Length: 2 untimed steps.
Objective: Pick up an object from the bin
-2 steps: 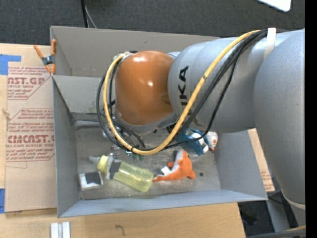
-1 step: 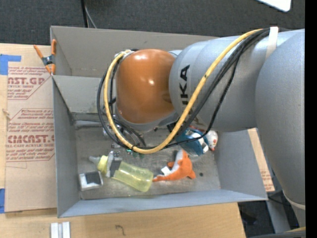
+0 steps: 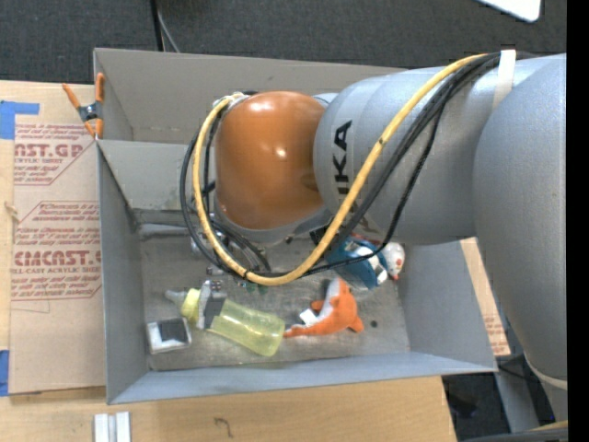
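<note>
A small grey part of my gripper [image 3: 213,295] shows under the arm's orange cover, low in the bin's front left. It is right at the neck of a pale yellow-green bottle [image 3: 247,329] that lies on its side with its yellow cap [image 3: 191,305] pointing left. A small black and white square thing [image 3: 168,334] lies just left of the bottle. An orange and white toy fish [image 3: 333,314] lies to the right of the bottle.
A blue and white toy [image 3: 373,265] lies at the right of the bin floor, partly under the arm. The arm and its orange cover hide the middle and back of the bin. The front wall is close in front of the bottle.
</note>
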Motion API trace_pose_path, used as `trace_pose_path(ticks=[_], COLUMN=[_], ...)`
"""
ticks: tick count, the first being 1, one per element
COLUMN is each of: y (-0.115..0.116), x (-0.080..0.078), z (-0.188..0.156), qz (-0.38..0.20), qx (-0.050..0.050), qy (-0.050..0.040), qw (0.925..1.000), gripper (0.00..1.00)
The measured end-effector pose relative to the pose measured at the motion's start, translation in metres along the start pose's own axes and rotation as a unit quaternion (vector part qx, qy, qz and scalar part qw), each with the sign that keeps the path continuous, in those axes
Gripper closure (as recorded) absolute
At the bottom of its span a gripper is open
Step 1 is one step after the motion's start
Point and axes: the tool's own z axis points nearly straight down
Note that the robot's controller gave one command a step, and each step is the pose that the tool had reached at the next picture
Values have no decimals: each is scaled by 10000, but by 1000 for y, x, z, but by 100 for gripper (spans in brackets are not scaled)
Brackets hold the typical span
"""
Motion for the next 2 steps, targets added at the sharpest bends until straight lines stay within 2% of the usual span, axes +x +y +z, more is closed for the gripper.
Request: trace_pose_path(ticks=[1,2], y=[6,6], x=[6,6], z=[41,102], qz=[-118,-133], qx=[1,-10], qy=[-2,-18], qw=[9999,9999], gripper=[0,0])
